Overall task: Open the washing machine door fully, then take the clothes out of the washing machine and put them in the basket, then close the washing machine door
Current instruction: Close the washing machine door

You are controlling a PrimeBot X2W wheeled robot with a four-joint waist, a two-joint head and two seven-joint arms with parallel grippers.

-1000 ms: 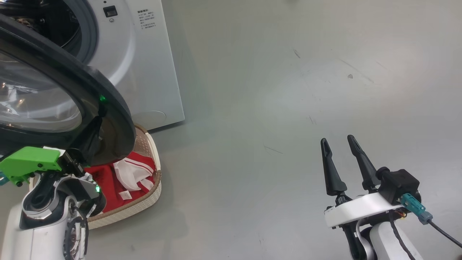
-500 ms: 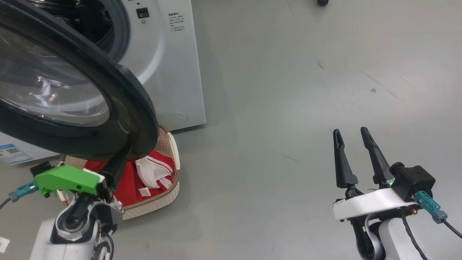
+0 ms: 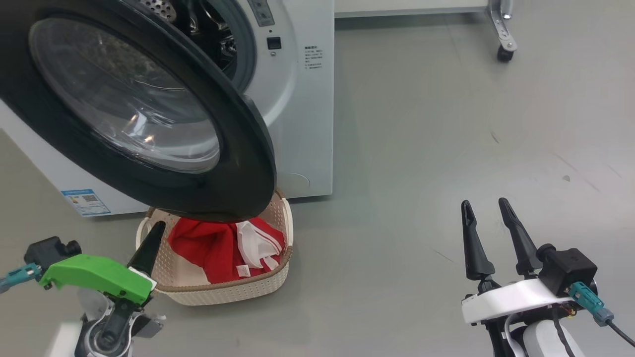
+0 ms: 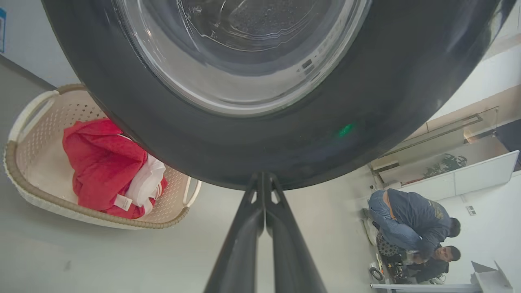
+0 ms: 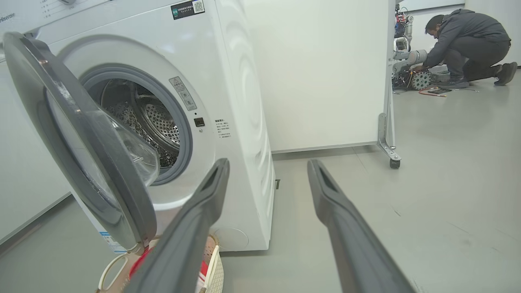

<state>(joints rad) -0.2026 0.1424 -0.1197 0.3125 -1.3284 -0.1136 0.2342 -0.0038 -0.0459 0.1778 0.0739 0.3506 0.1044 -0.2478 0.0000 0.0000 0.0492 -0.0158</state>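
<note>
Door (image 3: 243, 163) stands partly open over the basket (image 3: 223, 293) holding the clothes (image 3: 208, 248). Our left gripper (image 3: 158, 228), jaws pressed together, points at its lower rim; our right gripper (image 3: 484, 203) hovers well right, jaws spread.

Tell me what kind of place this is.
Probably a robotics lab or test space, not a home: a bare grey floor, a wheeled white partition by the washing machine, and a person crouching over robot hardware.
</note>
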